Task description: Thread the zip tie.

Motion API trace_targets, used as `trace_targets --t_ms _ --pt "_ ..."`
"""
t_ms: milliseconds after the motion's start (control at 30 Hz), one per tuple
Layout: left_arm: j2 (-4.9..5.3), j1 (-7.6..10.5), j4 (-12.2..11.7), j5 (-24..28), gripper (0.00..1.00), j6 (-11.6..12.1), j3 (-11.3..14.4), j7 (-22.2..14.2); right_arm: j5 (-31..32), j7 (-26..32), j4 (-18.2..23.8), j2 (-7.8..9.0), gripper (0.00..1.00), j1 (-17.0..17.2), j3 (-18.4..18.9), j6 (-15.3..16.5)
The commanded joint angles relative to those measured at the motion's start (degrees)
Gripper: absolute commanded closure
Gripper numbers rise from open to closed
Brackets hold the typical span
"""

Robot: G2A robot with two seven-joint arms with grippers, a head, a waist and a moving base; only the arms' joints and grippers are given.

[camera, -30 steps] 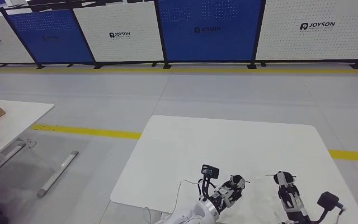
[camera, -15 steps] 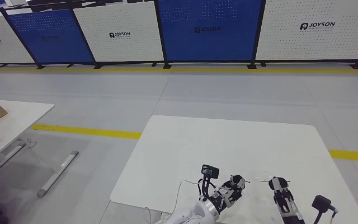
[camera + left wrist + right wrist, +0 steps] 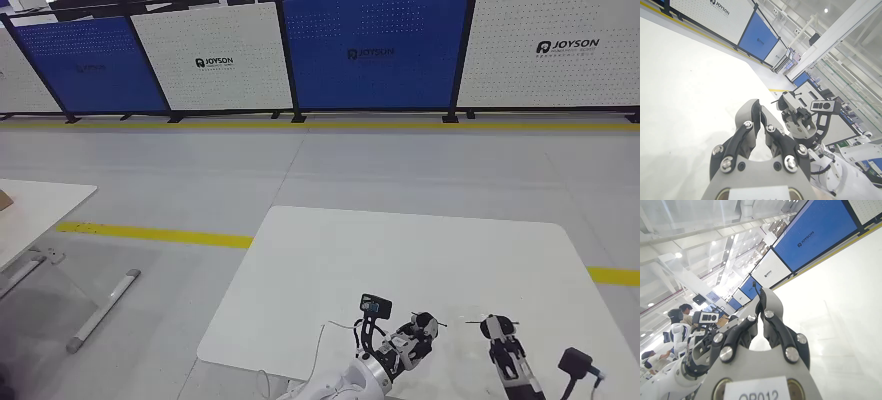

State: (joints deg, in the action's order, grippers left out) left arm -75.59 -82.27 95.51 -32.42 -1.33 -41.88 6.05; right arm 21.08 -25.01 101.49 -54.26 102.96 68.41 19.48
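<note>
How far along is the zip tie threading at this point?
Done: the right gripper has the black zip tie pinched, both ends sticking out. In hand: it faces the left gripper, also shut, with a gap between them. To do: the threading itself; no loop shows, and I cannot tell whether the left holds anything.

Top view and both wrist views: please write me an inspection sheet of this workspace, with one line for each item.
Surface: white table, flat, rounded corners.
Job's things: black zip tie, clamped in the right gripper, head end past the fingertips.
Clutter: nothing seen.
Grippers: right gripper shut on the zip tie; left gripper shut, close to the tie's free end.
Cables: black ribbed cable at the right arm's wrist.
Surroundings: blue and white panels, yellow floor line, another table.
</note>
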Motion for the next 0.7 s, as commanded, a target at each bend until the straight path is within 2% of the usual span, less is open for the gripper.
trace_targets --t_ms 0,300,533,667 --pt "0.00 0.00 0.00 0.00 1.00 0.00 0.00 0.00 -0.71 -1.27 0.80 -0.08 1.00 0.75 0.22 0.00" --pt "0.00 0.00 0.00 0.00 1.00 0.00 0.00 0.00 -0.19 -5.58 0.96 0.28 1.00 2.70 -1.97 0.00" --pt "0.00 0.00 0.00 0.00 1.00 0.00 0.00 0.00 -2.15 -4.41 0.02 1.22 1.00 1.64 -4.44 0.00" --pt "0.00 0.00 0.00 0.00 1.00 0.00 0.00 0.00 -2.15 -4.41 0.02 1.22 1.00 1.64 -4.44 0.00"
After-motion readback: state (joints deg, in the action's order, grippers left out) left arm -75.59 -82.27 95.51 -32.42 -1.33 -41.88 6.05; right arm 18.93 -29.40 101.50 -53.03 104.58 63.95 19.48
